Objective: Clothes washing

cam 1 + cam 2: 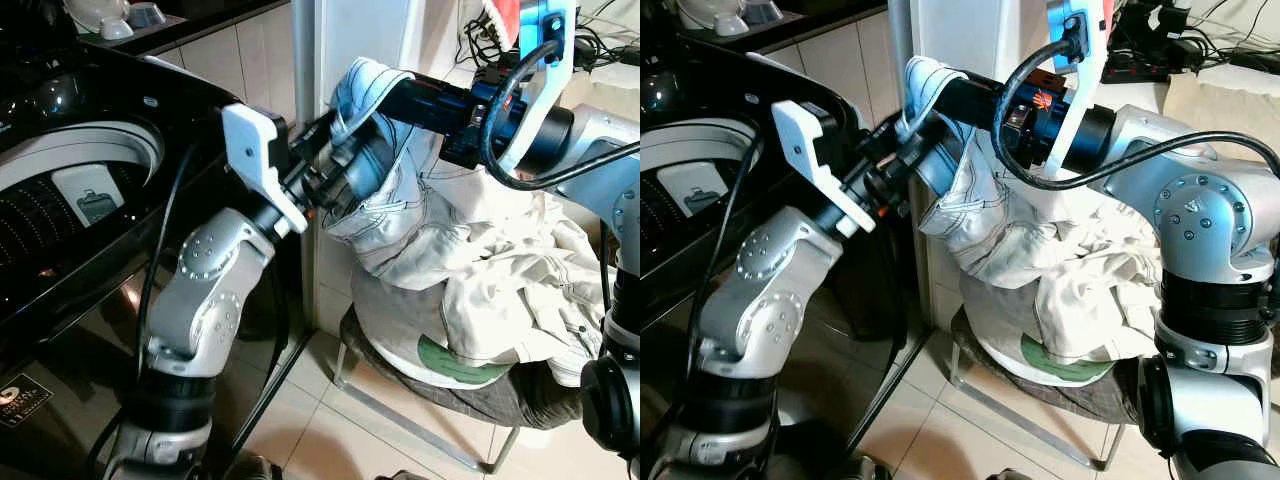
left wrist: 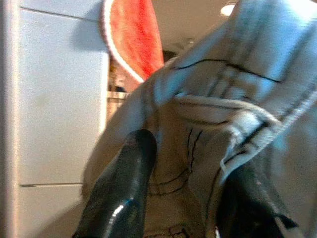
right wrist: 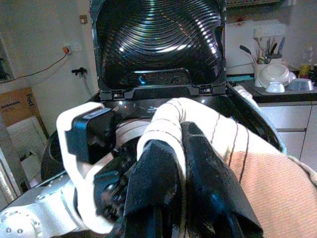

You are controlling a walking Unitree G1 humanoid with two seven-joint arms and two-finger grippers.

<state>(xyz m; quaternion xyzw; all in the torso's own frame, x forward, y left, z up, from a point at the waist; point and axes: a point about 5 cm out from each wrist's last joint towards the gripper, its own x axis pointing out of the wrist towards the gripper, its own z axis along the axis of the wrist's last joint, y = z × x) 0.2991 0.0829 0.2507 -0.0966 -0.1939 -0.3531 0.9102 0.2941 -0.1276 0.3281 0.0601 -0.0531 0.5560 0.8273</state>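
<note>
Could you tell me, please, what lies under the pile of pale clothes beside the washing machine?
The pale clothes rest on a stool with metal legs and a dark padded seat; a white and green piece shows at the pile's bottom edge. Most of the seat top is covered.

A pale, whitish garment with dark stitching [image 1: 400,215] is lifted at one end, its thick hemmed edge raised high and folded over. The rest hangs down in loose creases onto a heap of cream-coloured clothes [image 1: 500,290] piled on a low stool [image 1: 500,400]. Just beside them stands the black washing machine [image 1: 90,190], its lid up and its ribbed drum open. The garment may be trousers; the folds hide its shape.
</note>
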